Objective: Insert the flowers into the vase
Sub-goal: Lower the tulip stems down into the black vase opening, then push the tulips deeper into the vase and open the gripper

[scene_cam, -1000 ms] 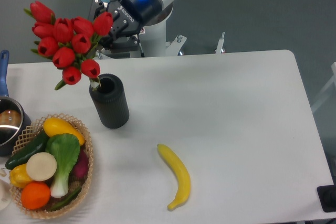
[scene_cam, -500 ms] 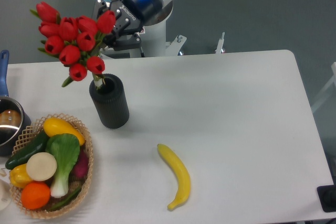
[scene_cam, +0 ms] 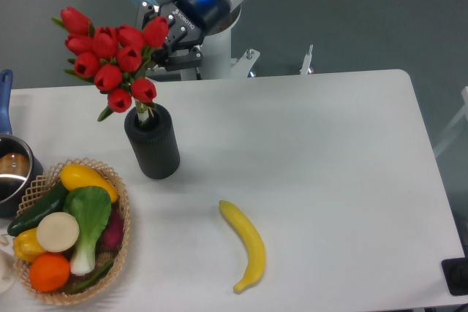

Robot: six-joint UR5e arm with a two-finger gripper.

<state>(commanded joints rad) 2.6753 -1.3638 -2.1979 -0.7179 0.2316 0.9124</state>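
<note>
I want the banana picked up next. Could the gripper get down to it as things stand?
Probably not right away: the gripper looks busy with the flowers over the vase. The banana itself lies alone on bare table, nothing crowding it.

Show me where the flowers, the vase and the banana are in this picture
flowers (scene_cam: 113, 60): fixed camera view, on a red bud in the middle of the bunch.
vase (scene_cam: 155, 153): fixed camera view, on its ribbed black side wall.
banana (scene_cam: 247, 242): fixed camera view, on the middle of its yellow body.

1 fixed camera, high above table (scene_cam: 329, 151) front edge, angled down toward robot base, medium distance.
</note>
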